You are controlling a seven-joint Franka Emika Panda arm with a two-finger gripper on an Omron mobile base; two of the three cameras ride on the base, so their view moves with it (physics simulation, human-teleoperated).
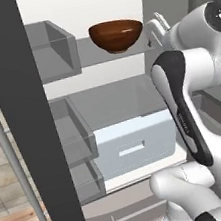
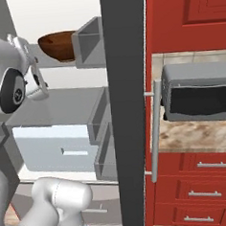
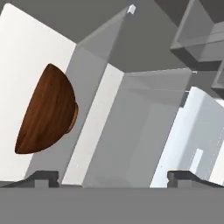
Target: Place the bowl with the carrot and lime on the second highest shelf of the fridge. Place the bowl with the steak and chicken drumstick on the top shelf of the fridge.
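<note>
The gripper (image 3: 113,175) stands with its jaws spread wide and nothing between them, just beside the wooden bowl (image 1: 116,34) and clear of it, which suggests a release already made. The bowl rests upright on a glass shelf (image 1: 138,50) of the open fridge, off to the gripper's side in the hand view. Its contents are hidden behind the rim, so which bowl this is cannot be told. Below the gripper sits a pale drawer (image 1: 136,146).
</note>
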